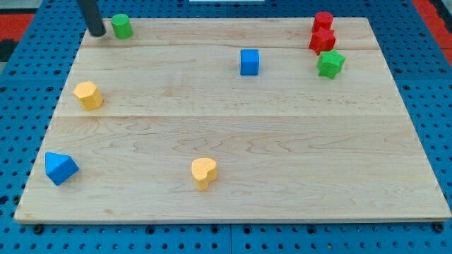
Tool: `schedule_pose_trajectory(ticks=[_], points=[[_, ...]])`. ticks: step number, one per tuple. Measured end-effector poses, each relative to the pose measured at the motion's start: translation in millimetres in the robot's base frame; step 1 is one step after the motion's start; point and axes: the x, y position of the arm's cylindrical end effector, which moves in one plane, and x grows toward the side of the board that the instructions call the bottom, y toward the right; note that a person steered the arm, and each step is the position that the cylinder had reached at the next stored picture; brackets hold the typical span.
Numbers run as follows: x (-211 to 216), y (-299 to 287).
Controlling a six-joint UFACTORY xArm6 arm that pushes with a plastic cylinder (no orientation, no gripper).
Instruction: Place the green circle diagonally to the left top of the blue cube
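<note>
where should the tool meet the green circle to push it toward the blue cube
There is no gripping here, only pushing. Press my tip against the green circle's side wall on the view's left, where the tip already stands just beside it. The blue cube lies toward the view's right and slightly lower, so a push from the left, probably through the round block's middle so it does not roll off, suits best.

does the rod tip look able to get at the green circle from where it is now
Probably yes. My tip sits just to the view's left of the green circle near the board's top left corner, with no block between them; the nearest other, a yellow block, lies well below.
</note>
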Motion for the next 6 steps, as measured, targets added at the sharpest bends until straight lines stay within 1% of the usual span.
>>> schedule_pose_trajectory(ticks=[1, 2, 3, 4, 5, 6], points=[[-3.9, 7.2], [3.8, 85.1], [8.9, 116.8], [-16.6, 98.2], [-18.6, 155.3], [4.2, 240.0]])
